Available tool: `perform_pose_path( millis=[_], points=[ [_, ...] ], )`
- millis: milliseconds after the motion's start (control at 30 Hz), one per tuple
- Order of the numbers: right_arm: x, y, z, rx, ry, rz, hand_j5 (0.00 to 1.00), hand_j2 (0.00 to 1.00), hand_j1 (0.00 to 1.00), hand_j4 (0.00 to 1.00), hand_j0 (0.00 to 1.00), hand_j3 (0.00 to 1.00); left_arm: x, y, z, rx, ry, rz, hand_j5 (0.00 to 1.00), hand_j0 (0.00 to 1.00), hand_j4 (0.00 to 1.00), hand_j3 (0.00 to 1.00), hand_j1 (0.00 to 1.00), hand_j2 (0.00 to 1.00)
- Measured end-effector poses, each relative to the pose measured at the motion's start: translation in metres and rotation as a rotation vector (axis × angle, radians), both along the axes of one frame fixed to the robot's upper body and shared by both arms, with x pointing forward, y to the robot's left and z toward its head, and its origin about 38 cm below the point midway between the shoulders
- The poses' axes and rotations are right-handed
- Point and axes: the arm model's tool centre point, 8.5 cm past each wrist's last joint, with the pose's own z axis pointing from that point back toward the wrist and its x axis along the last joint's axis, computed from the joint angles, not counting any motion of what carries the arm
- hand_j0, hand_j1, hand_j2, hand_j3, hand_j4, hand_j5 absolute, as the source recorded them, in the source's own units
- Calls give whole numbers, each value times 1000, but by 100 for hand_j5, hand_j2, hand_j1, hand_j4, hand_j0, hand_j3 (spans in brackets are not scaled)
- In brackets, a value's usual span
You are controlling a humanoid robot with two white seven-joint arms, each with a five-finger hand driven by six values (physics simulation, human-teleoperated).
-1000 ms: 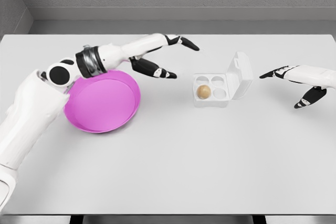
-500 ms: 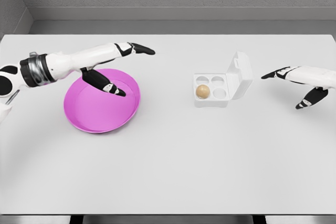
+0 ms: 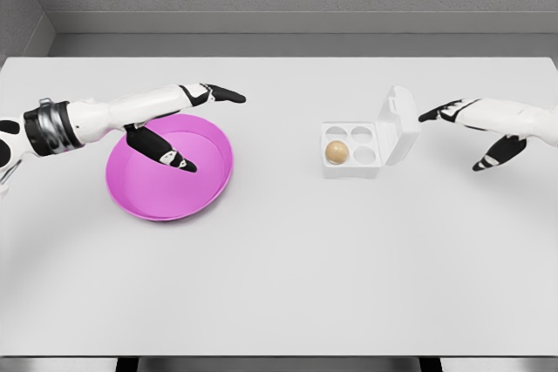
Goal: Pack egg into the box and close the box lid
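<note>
A small white egg box (image 3: pixel 352 151) stands open at centre right, its lid (image 3: pixel 401 125) tilted up on the right side. A brown egg (image 3: pixel 336 152) sits in the front left cup; the other cups look bare. My right hand (image 3: pixel 466 128) hovers open just right of the lid, fingertips pointing at it, not touching. My left hand (image 3: pixel 187 119) is open above the magenta bowl (image 3: pixel 171 182), far left of the box, holding nothing.
The magenta bowl lies on the white table (image 3: pixel 279 276) at the left, under my left forearm. A grey wall runs behind the table's far edge.
My left arm has pulled back from near the box to over the bowl. My right hand has shifted left and slightly up, closer to the lid.
</note>
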Motion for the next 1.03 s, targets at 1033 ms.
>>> perform_pose_path(
  millis=[1033],
  points=[
    [10, 53, 36, 25, -97, 138, 100, 100, 100, 100, 100, 100, 6, 16, -5, 27, 16, 46, 100, 100, 100, 100, 100, 100]
  ],
)
